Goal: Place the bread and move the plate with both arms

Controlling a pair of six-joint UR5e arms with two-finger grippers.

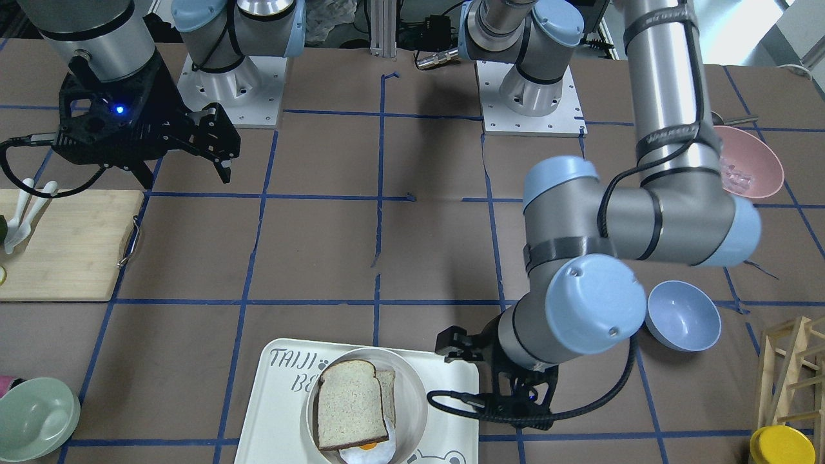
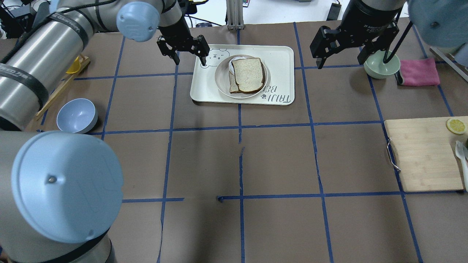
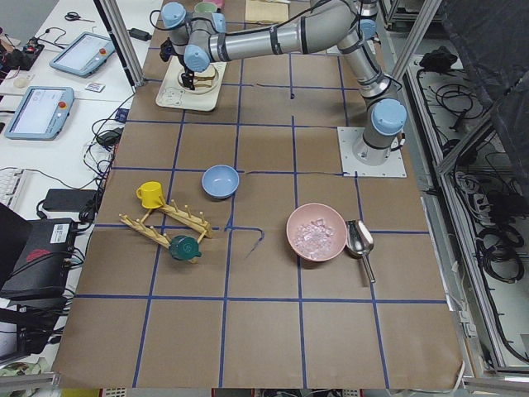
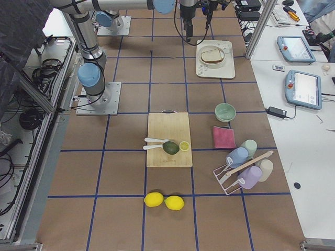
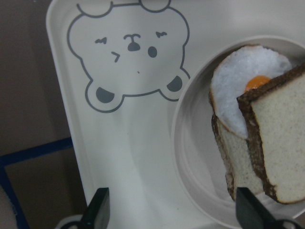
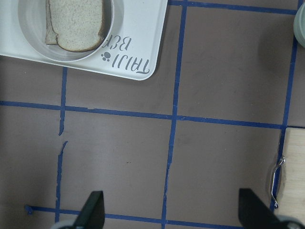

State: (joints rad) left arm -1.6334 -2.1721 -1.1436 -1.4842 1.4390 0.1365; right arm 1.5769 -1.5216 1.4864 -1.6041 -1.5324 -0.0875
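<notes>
The bread [image 2: 248, 75] lies on top of a fried egg [image 5: 243, 76] and a second slice [image 5: 238, 162] in the plate [image 2: 222, 78]. The plate stands on the white bear tray [image 2: 281, 62] at the far side of the table. My left gripper [image 2: 186, 49] is open and empty and hovers over the tray's left edge beside the plate; its fingertips [image 5: 100, 210] straddle the plate's rim [image 5: 190, 157] in the left wrist view. My right gripper [image 2: 340, 60] is open and empty, high up to the right of the tray. The bread also shows in the front view [image 1: 348, 406].
A pale green bowl [image 2: 382, 65] and a pink cloth [image 2: 418, 72] lie right of my right gripper. A blue bowl [image 2: 76, 115] sits at the left. A wooden cutting board [image 2: 424, 153] with a lemon slice [image 2: 456, 126] is at the right. A pink bowl of ice [image 1: 747, 161] stands behind the left arm.
</notes>
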